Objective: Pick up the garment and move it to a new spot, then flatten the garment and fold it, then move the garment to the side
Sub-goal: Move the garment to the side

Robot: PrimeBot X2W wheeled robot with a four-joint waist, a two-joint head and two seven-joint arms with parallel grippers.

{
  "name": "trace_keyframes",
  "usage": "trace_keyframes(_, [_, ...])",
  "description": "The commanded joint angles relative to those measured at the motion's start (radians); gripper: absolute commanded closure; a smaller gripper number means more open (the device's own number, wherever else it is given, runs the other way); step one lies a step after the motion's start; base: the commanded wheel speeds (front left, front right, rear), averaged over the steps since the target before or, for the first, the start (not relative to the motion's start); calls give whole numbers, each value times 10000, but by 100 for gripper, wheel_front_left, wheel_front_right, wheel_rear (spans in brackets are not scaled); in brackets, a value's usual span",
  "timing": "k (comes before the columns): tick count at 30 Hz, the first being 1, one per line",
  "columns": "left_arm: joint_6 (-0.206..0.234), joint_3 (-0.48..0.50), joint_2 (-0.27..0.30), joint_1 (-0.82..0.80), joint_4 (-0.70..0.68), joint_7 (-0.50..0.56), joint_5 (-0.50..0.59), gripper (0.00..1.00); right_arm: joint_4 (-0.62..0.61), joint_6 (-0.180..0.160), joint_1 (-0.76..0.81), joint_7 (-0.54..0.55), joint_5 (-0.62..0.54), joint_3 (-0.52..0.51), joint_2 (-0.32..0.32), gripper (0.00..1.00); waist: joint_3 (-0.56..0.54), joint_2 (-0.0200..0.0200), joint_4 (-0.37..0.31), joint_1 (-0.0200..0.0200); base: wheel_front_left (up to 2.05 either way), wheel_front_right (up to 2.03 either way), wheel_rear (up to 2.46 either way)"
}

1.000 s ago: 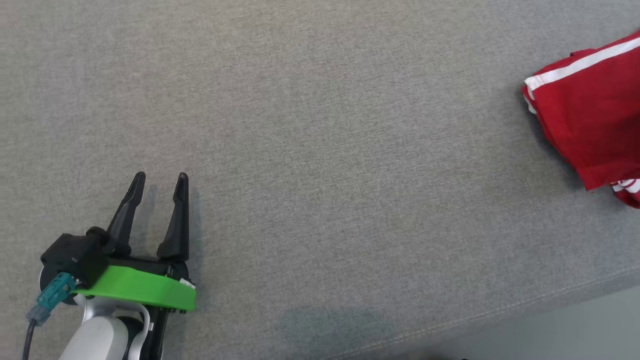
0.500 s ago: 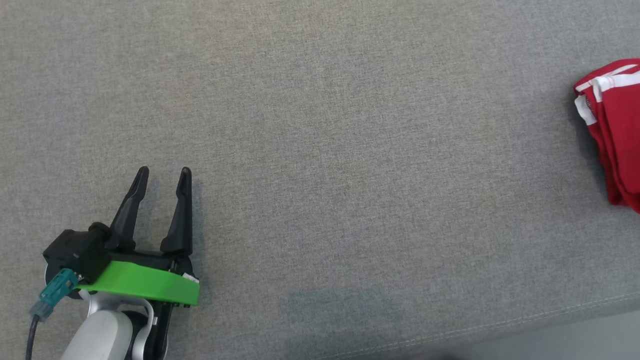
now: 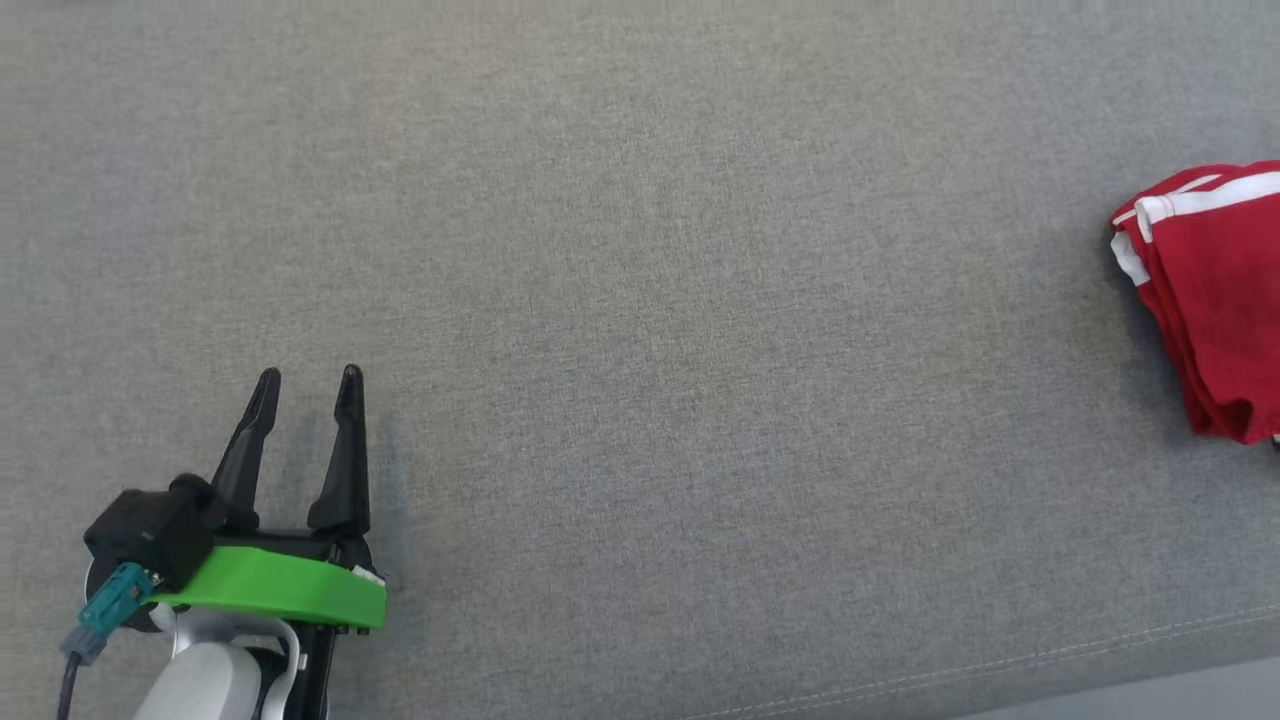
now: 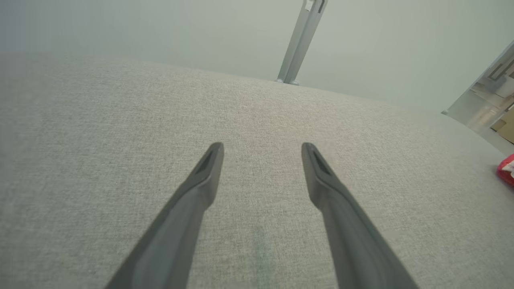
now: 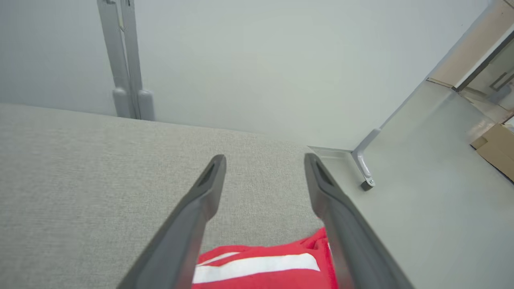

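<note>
From the head view, the left gripper [image 3: 309,374] hangs low over the grey desk [image 3: 640,300] at the near left, its two fingers spread with nothing between them. The red garment [image 3: 1215,300], with its white stripes, lies in a folded stack far off at the right edge of the picture.

Along the left wrist, the fingers stand wide over bare cloth, and a sliver of red shows far to the right.

Along the right wrist, the right gripper [image 5: 264,157] is spread wide too. It holds nothing, and the garment lies flat just under the roots of its fingers, close to the desk's side edge, with the floor [image 5: 421,200] beyond.

To me the putting-aside looks all but done. The right arm should lift straight up, fingers kept wide, so that no tip catches a layer and drags the fold open or nudges the stack over that edge.
</note>
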Motion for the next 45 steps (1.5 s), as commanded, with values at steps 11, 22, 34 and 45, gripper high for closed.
trace_keyframes(11, [70, 589, -177, 988, 1463, -327, 305, 0, 360, -11, 3494, -4030, -359, -118, 2099, 0, -2901, 0, 1559, 0, 0, 0, 0])
trace_keyframes(22, [-204, 1294, -397, 1831, 2234, -340, 1270, 0, 1349, -16, 5339, -5574, -1977, -462, 3904, 0, -3908, 0, 2120, 0, 0, 0, 0])
trace_keyframes(34, [-1604, 1905, -1101, 1881, 2406, -343, 2145, 0, 856, -16, 6044, -5671, -3633, -1520, 4971, 0, -4168, 0, 1837, 0, 0, 0, 0])
trace_keyframes(45, [-1888, 2352, -1512, 1894, 2498, -343, 2551, 0, 848, -16, 5923, -5674, -3515, -1366, 5004, 0, -4079, 0, 1588, 0, 0, 0, 0])
